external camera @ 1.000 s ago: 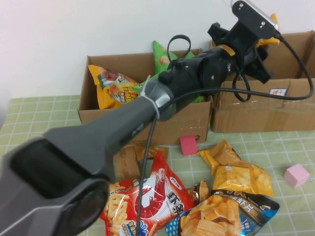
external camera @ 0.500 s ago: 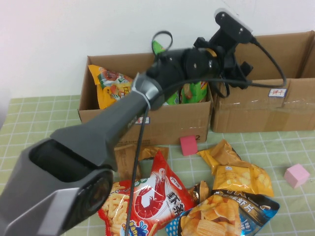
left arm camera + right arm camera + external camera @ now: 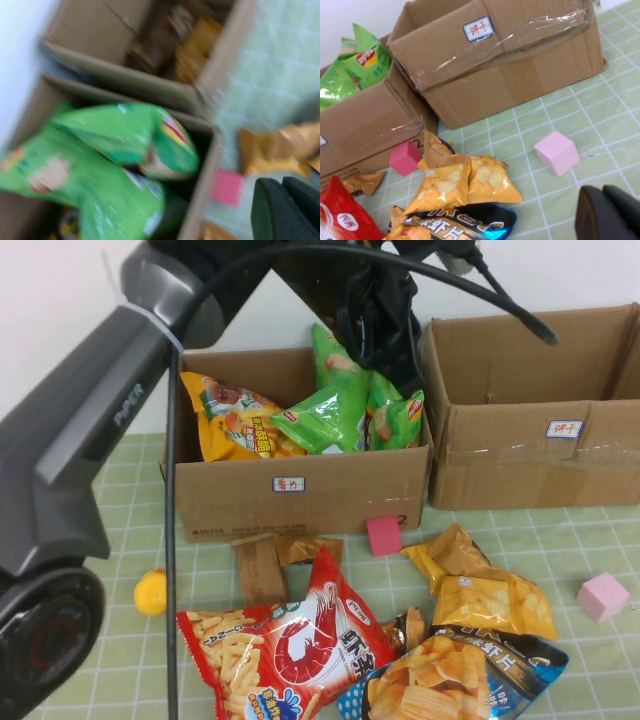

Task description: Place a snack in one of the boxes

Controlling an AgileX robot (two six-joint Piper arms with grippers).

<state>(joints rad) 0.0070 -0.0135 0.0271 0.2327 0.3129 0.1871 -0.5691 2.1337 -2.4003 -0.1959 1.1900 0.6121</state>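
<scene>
The wide taped carton (image 3: pixel 530 455) with its blue-edged label (image 3: pixel 565 428) stands at the back right; it also shows in the right wrist view (image 3: pixel 520 65). In the left wrist view, yellow-orange pouches (image 3: pixel 197 50) lie inside it. Several more yellow-orange snack pouches (image 3: pixel 490 602) lie on the mat in front of it, also in the right wrist view (image 3: pixel 465 185). My left gripper (image 3: pixel 283 184) is shut and empty, held high over the back of the narrower carton. My right gripper (image 3: pixel 610 200) is shut and empty, well above the mat near a pink cube (image 3: pixel 557 152).
The narrower carton (image 3: pixel 300 490) holds green chip bags (image 3: pixel 345 400) and an orange bag (image 3: pixel 235 415). On the mat lie a red shrimp bag (image 3: pixel 300 640), a blue chips bag (image 3: pixel 460 680), a dark pink cube (image 3: pixel 383 535), a light pink cube (image 3: pixel 603 596), a brown block (image 3: pixel 260 565) and a yellow duck (image 3: pixel 150 592).
My left arm has swung left and up, from over the wide carton to over the narrower one. The yellow pouch seen at its fingers one second ago no longer shows there.
</scene>
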